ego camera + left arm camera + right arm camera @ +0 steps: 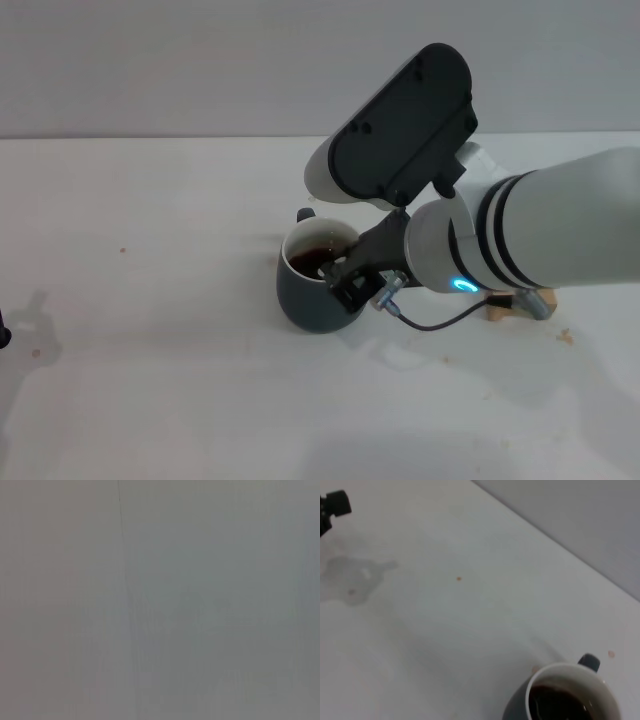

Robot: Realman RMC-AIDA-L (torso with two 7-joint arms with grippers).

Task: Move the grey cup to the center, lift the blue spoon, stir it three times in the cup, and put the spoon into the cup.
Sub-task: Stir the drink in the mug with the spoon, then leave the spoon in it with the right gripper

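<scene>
A broad white tabletop (150, 400) ran back to a plain grey wall (150, 60). The robot's white right arm (540, 235), ringed with black bands and topped by a black oblong housing, reached in across the table from the right.

Near the middle of the table stood the grey cup (305, 295), a rounded, dark slate-grey ceramic mug with a white inside. It was upright on the surface, its loop handle turned toward the wall, and dark brown liquid showed within. The right wrist view looked down on the same mug (517, 707) and its white rim.

The black right gripper (345, 278) was at the cup's right-hand rim. Its fingers were over the mug's mouth, just opening. A thin dark cable looped down from the wrist just beside the mug.

A small light wooden block (503, 308) showed under the arm, well to the right of the cup.

The dark left gripper (335, 505) sat far off at the table's left side; whether it was open or closed could not be told. Its wrist camera showed only flat grey.

A few brown specks (459, 579) dotted the table.
</scene>
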